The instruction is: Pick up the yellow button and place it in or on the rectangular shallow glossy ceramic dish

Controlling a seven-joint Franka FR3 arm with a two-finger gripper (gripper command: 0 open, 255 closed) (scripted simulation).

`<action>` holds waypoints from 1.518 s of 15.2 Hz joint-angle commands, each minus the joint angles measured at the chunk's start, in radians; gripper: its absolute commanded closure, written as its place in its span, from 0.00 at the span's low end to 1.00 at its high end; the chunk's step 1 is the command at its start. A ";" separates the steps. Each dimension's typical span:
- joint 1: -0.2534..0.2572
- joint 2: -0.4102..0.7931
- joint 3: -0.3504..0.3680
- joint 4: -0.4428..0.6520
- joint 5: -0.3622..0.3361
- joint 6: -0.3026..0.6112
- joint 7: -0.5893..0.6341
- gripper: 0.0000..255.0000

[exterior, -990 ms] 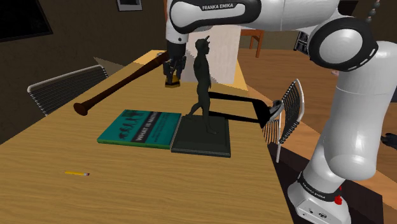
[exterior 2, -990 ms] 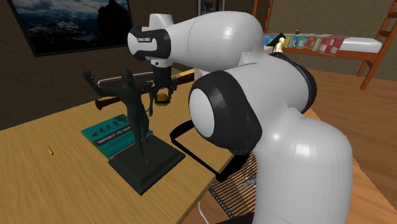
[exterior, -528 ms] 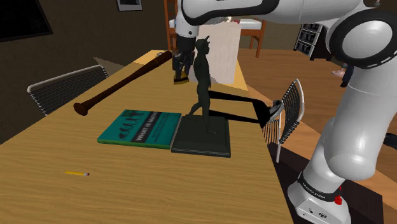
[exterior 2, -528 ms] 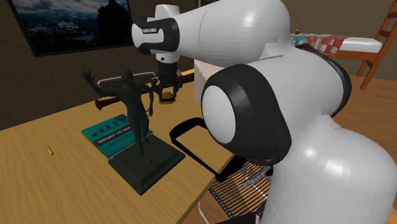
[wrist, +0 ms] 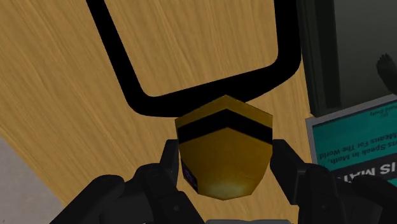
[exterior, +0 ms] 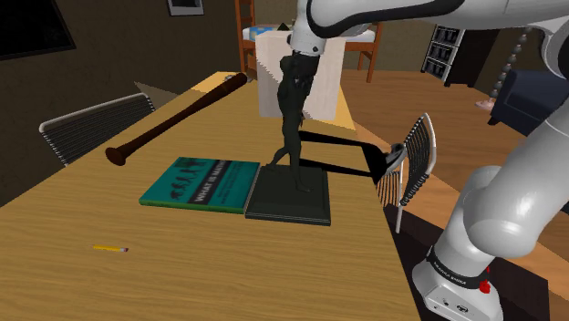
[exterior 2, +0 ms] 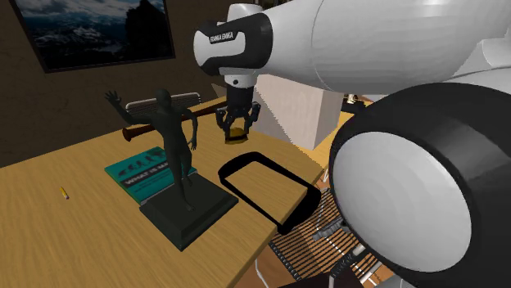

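Over the last second your end effector [wrist: 226,167] has swung from the bat [exterior: 173,119] past the statue [exterior 2: 174,139], clamped on the button [wrist: 222,143], which rides in the air. It now hangs at one end of the dish [wrist: 114,44], so I'd judge the carry nearly done: advance slightly, then lower. The button is a faceted yellow lump with a black band. The dish shows a thick black rounded rim, with the wood grain of the counter [exterior: 228,264] inside it.

Book [exterior: 201,183] just beside the statuette's base [exterior: 290,195], on the shoulder view's left; bat [exterior: 178,117] behind; pencil [exterior: 109,248] nearer; dish [wrist: 118,51] rightward
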 commanded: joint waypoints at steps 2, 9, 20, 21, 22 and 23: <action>-0.013 -0.109 -0.020 -0.108 -0.003 -0.003 -0.031 1.00; -0.048 -0.352 -0.076 -0.309 -0.029 -0.050 -0.108 1.00; -0.062 -0.423 -0.095 -0.478 -0.042 0.048 -0.134 1.00; -0.062 -0.423 -0.096 -0.492 -0.042 0.061 -0.135 1.00; -0.062 -0.423 -0.096 -0.506 -0.042 0.075 -0.136 1.00; -0.062 -0.423 -0.097 -0.519 -0.042 0.088 -0.136 1.00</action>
